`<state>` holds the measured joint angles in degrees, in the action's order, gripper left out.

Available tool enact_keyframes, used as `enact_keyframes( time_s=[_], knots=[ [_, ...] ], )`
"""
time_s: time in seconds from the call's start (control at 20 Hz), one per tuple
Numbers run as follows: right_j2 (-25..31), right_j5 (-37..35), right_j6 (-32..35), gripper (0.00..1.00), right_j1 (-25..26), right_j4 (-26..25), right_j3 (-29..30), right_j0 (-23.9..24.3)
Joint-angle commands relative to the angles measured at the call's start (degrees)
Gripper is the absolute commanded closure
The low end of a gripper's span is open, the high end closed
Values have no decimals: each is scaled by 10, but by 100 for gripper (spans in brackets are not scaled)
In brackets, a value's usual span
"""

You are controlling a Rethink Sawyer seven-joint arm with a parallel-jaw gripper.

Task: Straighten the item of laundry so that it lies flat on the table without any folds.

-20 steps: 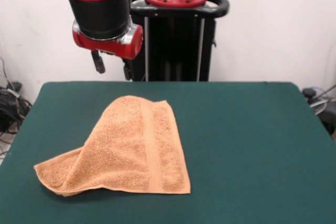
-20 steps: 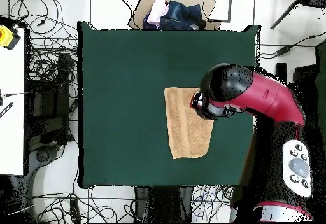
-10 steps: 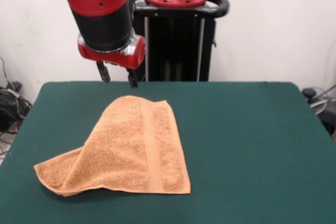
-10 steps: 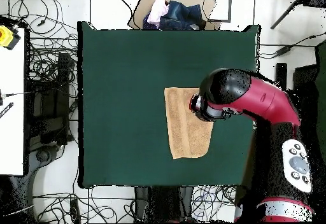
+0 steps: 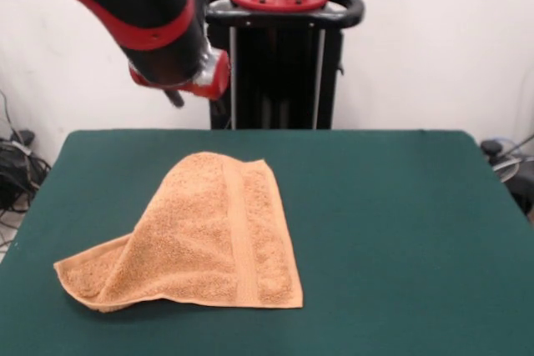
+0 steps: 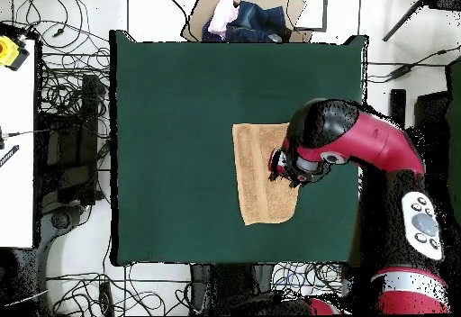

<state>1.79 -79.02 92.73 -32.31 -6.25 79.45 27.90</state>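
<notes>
Front view: the orange-tan terry towel (image 5: 196,239) lies on the green counter (image 5: 400,231), toward its near left part. The towel is folded, with a woven band running along its upper layer and a lower layer protruding at the left. The gripper (image 5: 177,96) is raised above the counter's far edge, clear of the towel. The fingers are wide open; nothing is visibly held.

Overhead view: the arm's wrist (image 6: 302,156) covers the towel's (image 6: 257,183) right edge.
</notes>
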Motion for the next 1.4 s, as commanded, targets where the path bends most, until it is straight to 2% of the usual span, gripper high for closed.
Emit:
enact_keyframes(
  time_s=[0.05, 0.15, 0.3, 0.5, 0.7, 0.85, 1.15, 1.4],
  knots=[
    [74, -121, -150, 0, -11, -19, -7, 59],
    [77, -136, -157, 0, -33, -27, 13, 77],
    [63, -128, -166, 0, -90, -33, 85, 106],
    [46, -103, -148, 0, -111, -60, 133, 109],
    [54, -80, -138, 0, -127, -61, 162, 118],
    [65, -65, -129, 0, -133, -55, 170, 123],
    [81, -16, -99, 0, -108, -35, 171, 128],
    [91, 35, -93, 0, -107, -2, 205, 134]
  ],
)
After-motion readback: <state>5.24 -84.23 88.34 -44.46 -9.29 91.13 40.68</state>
